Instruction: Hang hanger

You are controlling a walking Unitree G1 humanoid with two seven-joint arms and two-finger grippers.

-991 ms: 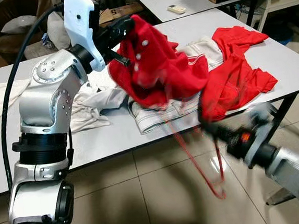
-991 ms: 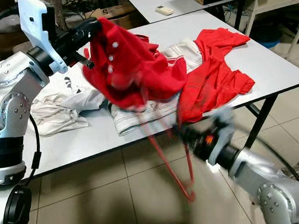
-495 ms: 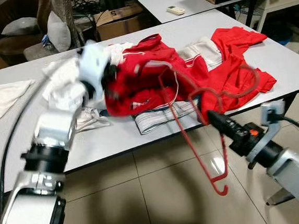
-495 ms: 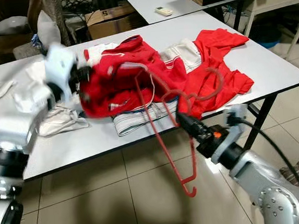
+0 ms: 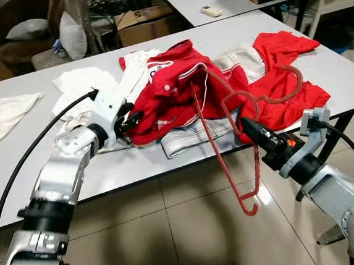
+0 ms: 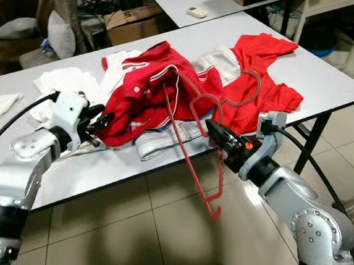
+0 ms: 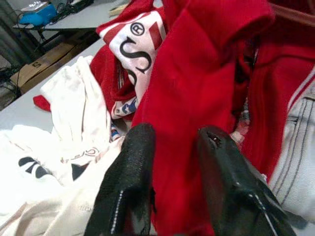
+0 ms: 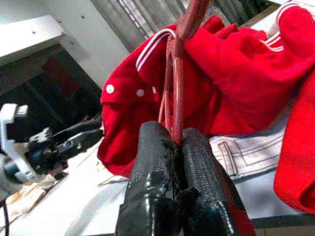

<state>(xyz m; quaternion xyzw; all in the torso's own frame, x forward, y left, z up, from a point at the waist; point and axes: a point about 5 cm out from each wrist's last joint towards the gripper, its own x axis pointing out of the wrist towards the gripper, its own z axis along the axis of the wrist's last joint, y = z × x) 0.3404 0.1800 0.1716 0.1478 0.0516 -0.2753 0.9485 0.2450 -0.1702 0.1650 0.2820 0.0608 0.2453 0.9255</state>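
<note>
At table's near edge: right gripper point(image 5: 246, 125), fingers pinched tight on red hanger point(image 5: 218, 142), top end tucked in red shirt point(image 5: 180, 95), hooked end dangling low off table point(image 5: 166, 152). Left: left gripper point(image 5: 132, 119) parted, fingers around shirt hem, grip unclear. Risk: shirt dragging off hanger, or hanger twisting in narrow pinch.

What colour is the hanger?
Red; the hanger shows best in the left eye view.
</note>
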